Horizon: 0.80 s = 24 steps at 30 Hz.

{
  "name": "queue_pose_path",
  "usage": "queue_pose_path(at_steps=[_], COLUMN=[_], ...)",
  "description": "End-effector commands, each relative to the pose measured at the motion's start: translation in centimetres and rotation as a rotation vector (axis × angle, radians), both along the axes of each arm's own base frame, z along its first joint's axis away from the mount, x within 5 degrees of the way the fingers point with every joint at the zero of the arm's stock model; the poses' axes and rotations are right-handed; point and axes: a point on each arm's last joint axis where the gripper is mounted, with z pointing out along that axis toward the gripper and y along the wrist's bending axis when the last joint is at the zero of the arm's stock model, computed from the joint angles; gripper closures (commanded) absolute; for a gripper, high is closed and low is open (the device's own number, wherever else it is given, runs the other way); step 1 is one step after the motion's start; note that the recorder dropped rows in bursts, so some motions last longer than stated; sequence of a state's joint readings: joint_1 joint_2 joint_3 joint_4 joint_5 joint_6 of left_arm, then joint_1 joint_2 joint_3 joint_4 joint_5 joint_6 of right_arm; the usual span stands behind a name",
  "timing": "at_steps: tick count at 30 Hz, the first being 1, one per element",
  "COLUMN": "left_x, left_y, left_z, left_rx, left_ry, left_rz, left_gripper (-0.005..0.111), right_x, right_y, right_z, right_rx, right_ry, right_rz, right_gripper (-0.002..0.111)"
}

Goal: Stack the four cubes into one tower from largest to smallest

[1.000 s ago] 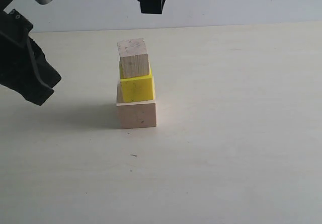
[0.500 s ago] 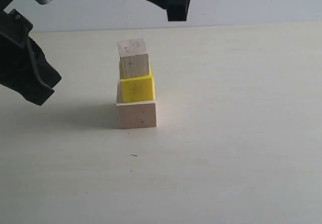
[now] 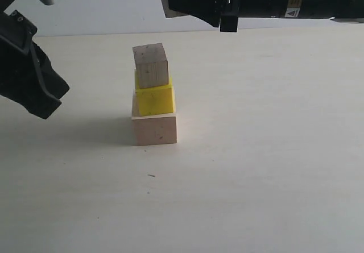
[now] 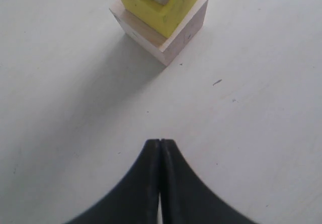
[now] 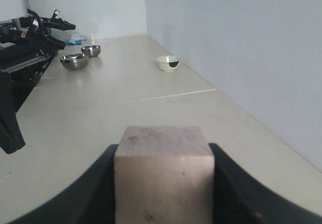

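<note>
Tower [image 3: 153,96] on your counter [image 3: 256,150]: pale wood cube [image 3: 154,129], yellow cube [image 3: 154,99], small wood cube [image 3: 151,65] uppermost; your right pincer [image 5: 162,151] pinches the fourth cube [image 5: 163,183] aloft; left pincer [image 4: 160,143] pressed together, empty.

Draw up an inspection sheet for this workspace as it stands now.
Surface: pale tabletop, one dark speck near the tower.
Job's things: tower of three: pale wood cube as base, yellow cube, small wood cube on top; fourth cube in the right gripper.
Clutter: two metal bowls, white bowl, far off.
Grippers: left gripper shut, empty, beside the tower; right gripper shut on the fourth cube, raised.
Cables: nothing seen.
Surroundings: white wall.
</note>
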<state>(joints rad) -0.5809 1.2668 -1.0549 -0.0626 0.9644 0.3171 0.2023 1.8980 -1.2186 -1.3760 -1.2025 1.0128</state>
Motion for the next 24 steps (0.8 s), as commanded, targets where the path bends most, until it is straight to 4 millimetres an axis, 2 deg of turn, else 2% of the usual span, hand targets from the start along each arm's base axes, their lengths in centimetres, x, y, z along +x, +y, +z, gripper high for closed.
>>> queue_pose_path(at_steps=[1, 10, 16, 21, 24], left_x=[0.1, 0.1, 0.1, 0.1, 0.1], left_y=[0.0, 0.0, 0.0, 0.0, 0.0], left_z=[-0.1, -0.1, -0.1, -0.1, -0.1], left_rx=[-0.001, -0.001, -0.001, -0.001, -0.001], left_ry=[-0.004, -0.004, -0.004, -0.004, -0.004], left_rz=[0.0, 0.0, 0.0, 0.0, 0.0], left_gripper=[0.107, 0.107, 0.107, 0.107, 0.107], right_x=[0.8, 0.3, 0.3, 1.3, 2.0], right_y=[0.0, 1.8, 1.8, 1.9, 2.1], right_z=[0.7, 1.0, 1.0, 0.9, 0.1], right_rx=[0.023, 0.019, 0.028, 0.081, 0.078], right_ry=[-0.03, -0.068, -0.079, -0.061, -0.025], right_rz=[0.006, 0.056, 0.049, 0.01, 0.015], right_gripper=[0.108, 0.108, 0.108, 0.108, 0.108])
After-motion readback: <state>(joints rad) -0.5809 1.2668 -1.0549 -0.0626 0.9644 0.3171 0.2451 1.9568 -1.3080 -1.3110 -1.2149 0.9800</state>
